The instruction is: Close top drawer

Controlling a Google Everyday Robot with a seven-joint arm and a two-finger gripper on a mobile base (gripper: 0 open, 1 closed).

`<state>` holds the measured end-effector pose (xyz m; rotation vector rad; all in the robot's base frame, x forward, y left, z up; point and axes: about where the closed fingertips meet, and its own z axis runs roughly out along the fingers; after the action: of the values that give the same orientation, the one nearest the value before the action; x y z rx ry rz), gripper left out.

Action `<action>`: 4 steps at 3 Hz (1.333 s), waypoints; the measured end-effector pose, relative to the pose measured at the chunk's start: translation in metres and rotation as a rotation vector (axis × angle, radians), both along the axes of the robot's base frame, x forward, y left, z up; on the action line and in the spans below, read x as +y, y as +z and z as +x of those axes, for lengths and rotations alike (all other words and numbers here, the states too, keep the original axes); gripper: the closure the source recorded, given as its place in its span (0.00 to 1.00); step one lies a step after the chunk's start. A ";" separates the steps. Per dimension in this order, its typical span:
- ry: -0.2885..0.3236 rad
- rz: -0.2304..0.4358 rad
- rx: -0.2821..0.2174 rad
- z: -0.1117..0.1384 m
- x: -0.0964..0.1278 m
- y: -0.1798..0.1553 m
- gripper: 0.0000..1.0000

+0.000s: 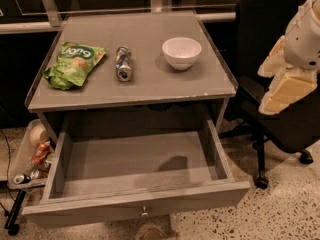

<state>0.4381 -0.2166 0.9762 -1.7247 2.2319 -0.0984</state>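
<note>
The top drawer (135, 159) of the grey table is pulled far out toward me. It is a shallow grey box, empty inside, and its front panel (90, 210) with a small round metal knob (144, 213) is at the bottom of the view. My gripper (281, 79), at the end of the white and cream arm, hangs at the right edge of the view. It is above and to the right of the drawer's right side, in front of a chair, and touches nothing.
On the tabletop (150, 89) lie a green chip bag (74, 64), a can on its side (123, 63) and a white bowl (181, 51). A black office chair (265, 39) stands close on the right. A bin with trash (29, 156) sits at the left, by the drawer's side.
</note>
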 end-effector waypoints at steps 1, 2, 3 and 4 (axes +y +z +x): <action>0.000 0.000 0.000 0.000 0.000 0.000 0.65; 0.000 0.000 0.000 0.000 0.000 0.000 0.88; 0.000 0.000 0.000 0.000 0.000 0.000 1.00; -0.032 0.009 0.041 -0.019 0.002 -0.024 1.00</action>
<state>0.4189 -0.2150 0.9524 -1.7013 2.2861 -0.0602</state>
